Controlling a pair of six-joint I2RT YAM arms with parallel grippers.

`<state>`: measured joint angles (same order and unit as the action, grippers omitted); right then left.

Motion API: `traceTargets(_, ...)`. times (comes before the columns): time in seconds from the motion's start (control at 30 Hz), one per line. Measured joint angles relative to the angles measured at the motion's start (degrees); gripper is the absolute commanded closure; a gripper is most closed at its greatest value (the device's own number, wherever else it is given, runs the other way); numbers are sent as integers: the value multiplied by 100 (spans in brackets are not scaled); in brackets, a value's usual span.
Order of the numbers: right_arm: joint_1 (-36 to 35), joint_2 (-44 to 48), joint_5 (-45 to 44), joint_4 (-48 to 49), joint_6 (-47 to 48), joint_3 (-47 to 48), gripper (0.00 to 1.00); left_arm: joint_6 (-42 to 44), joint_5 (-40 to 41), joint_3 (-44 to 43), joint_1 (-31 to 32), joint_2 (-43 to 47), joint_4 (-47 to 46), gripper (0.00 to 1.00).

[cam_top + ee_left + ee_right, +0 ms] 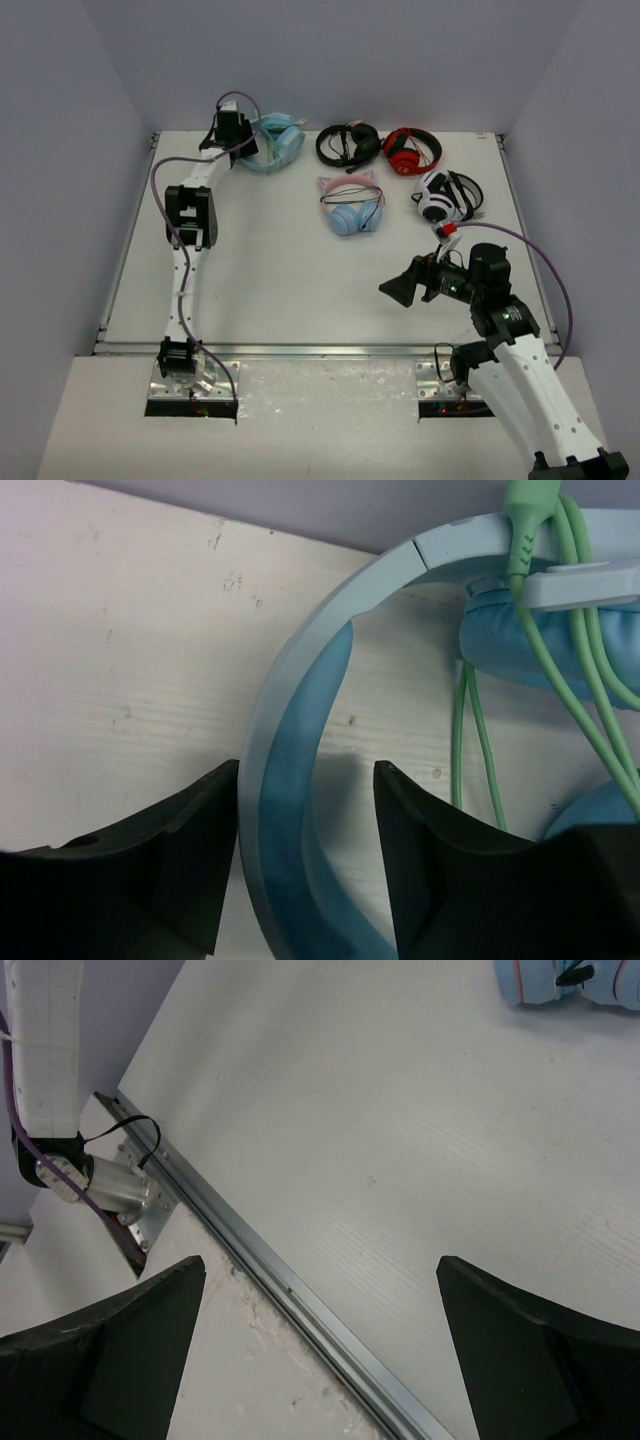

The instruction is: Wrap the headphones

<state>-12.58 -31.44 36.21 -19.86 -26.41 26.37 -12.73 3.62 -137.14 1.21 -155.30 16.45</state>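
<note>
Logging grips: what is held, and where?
Nothing gripped: the left gripper straddles the headphones at the headband, gap showing; the right gripper is open, empty.

The light-blue over-ear headphones [275, 142] are lying on the white table [300, 290] toward eleven o'clock, close to the back wall. In the left wrist view their wide headband [290, 780], pale outside and deeper blue inside, is curving from six o'clock up toward one o'clock. The thin pale-green cable [525, 525] is running in several strands across a blue ear cushion [495, 645].
</note>
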Motion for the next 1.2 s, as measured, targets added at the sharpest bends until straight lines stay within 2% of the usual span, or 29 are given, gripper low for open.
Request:
traceTargets(0.2,0,42,2,-72,7,0,1,-129,341,645,0,675,70,35)
traceTargets(0.43,0,118,2,-199,37,0,1,-306,398,839,0,1397,-63,32)
traceTargets(0.5,0,116,0,-245,63,7,1,-337,450,1237,0,1770,-136,21)
traceTargets(0.57,0,105,-42,-334,98,35,1,-391,522,1829,0,2251,-251,0)
traceTargets(0.6,0,96,-105,-382,122,66,1,-396,538,2205,0,2549,-310,0)
traceTargets(0.67,-2,83,-313,-470,170,140,1,-479,529,3163,4,3303,-420,0)
traceTargets(0.73,-2,46,-627,-538,216,247,1,-577,566,4623,42,4415,-745,0)
traceTargets(0.83,-4,-90,-1290,-673,251,470,1,-815,911,6876,284,6516,-1161,0)
traceTargets(0.9,-4,-280,-1773,-787,262,658,1,-1003,1261,7888,614,7829,-1272,0)
traceTargets(1.0,-7,-708,-2551,-1003,258,990,1,-1320,1460,8793,1123,9350,-1281,0)
traceTargets(1.07,-7,-1038,-3056,-1198,236,1235,1,-1449,1412,9167,1207,10096,-1152,0)
traceTargets(1.2,-7,-1294,-3650,-1499,240,1443,1,-1432,1523,9291,1196,10896,-249,0)
